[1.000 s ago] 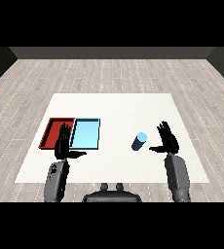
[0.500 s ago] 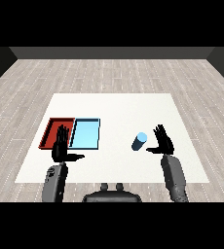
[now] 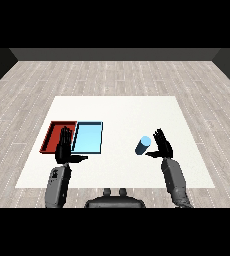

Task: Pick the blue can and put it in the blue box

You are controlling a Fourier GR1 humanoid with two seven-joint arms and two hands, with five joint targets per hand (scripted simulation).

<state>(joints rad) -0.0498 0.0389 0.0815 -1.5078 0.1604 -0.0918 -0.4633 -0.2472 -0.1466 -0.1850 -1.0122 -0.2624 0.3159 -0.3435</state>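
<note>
**Right robot hand beside the blue can, not yet gripping**

Head view: You look down across a white counter on a grey plank floor. Near its right side stands one blue can, upright, with its pale round top facing up. It stands well apart from the trays.

Your right robot hand is just beside the can, on its right, fingers straight and spread, thumb reaching toward the can. It holds nothing; whether it touches the can is unclear.

Your left robot hand hangs over the near edge of the trays, fingers straight and upright, thumb out to the side, also empty.

Count: one can, two trays, two hands. The red tray lies to the left, the light blue tray lies against its right side; both appear empty.

Handling, as a judgement: the can is likely rigid, light and smooth, and standing upright it may tip over if nudged. Curl the fingers round its middle, across the curved wall, rather than pinching the ends.
</note>
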